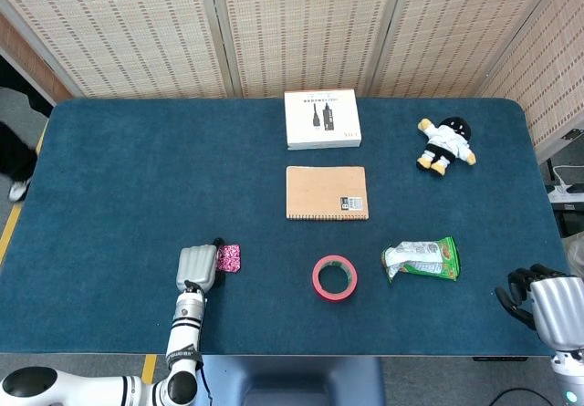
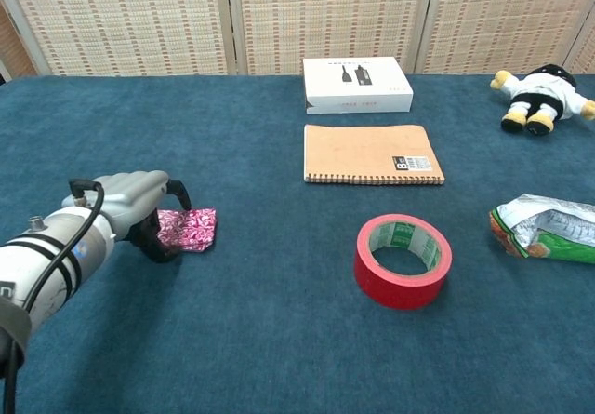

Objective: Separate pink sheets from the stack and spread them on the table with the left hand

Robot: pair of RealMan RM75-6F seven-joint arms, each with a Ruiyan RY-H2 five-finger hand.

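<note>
A small stack of shiny pink sheets (image 1: 231,258) (image 2: 192,227) lies flat on the blue table (image 1: 119,178), near its front left. My left hand (image 1: 197,267) (image 2: 130,205) sits over the stack's left edge. Its dark fingertips curl down onto the sheets and one finger arches above them, so the left part of the stack is hidden. My right hand (image 1: 546,304) hangs off the table's front right corner with its fingers curled in and nothing in them. It shows only in the head view.
A red tape roll (image 1: 334,277) (image 2: 403,260) stands right of the sheets. A green snack bag (image 1: 421,259) (image 2: 548,228) lies beyond it. Behind are a brown notebook (image 1: 327,192) (image 2: 372,153), a white box (image 1: 321,119) (image 2: 357,85) and a plush doll (image 1: 445,144) (image 2: 544,86).
</note>
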